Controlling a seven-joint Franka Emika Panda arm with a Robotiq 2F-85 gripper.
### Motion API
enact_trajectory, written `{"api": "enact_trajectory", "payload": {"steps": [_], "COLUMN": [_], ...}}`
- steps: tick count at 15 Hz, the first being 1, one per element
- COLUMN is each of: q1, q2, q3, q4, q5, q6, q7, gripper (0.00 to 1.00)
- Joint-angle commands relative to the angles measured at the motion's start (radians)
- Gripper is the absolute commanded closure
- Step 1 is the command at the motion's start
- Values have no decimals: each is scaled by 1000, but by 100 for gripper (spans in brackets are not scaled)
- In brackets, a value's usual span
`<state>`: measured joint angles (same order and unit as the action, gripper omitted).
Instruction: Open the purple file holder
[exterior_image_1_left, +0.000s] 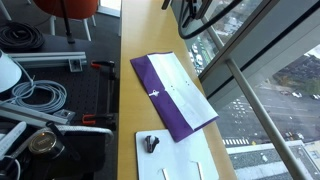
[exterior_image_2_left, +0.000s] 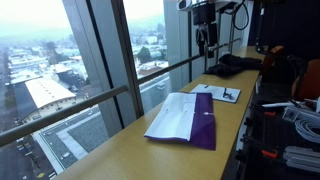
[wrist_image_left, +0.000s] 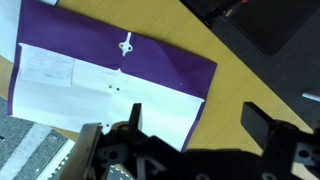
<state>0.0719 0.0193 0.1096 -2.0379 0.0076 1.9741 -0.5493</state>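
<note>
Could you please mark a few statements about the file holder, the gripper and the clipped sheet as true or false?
1. The purple file holder lies flat on the wooden table. True.
2. The gripper is clamped on the file holder. False: it hangs in the air above the table with its jaws open, touching nothing.
3. White paper shows inside the file holder. True.
4. The white sheet with the black clip lies on top of the file holder. False: it lies beside it on the table.
</note>
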Motion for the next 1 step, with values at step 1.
{"api": "enact_trajectory", "payload": {"steps": [1], "q1": [6], "q2": [0], "q3": [-5], "q4": [2], "q5": [0], "q6": [-2], "q7": [0], "gripper": [0]}}
